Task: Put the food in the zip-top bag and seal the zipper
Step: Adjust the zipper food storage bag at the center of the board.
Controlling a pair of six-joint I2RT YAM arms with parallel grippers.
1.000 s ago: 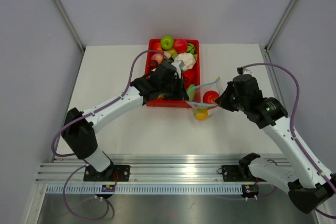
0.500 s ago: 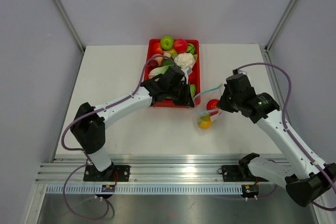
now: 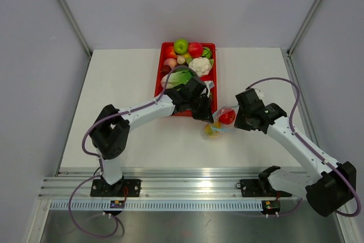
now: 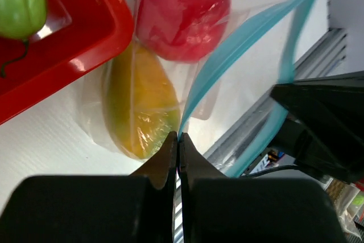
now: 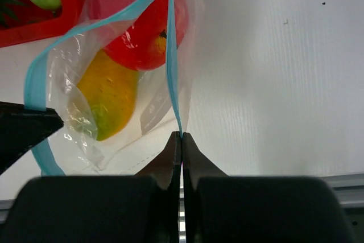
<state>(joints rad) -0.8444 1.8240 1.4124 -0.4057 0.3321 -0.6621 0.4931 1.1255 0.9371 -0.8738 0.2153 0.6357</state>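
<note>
Sealing step, I judge; left hand (image 4: 178, 140) and right hand (image 5: 181, 138) each clamp the zipper (image 4: 250, 29); mango (image 4: 139, 112) and tomato (image 4: 182, 12) bagged; next: pull taut, press shut.

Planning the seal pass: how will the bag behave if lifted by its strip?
Probably floppy: the bag is thin, crinkled film, pinched only at the zipper. The mango and tomato will likely sag it and roll inside. The mouth gapes, so tilting may spill them.
</note>
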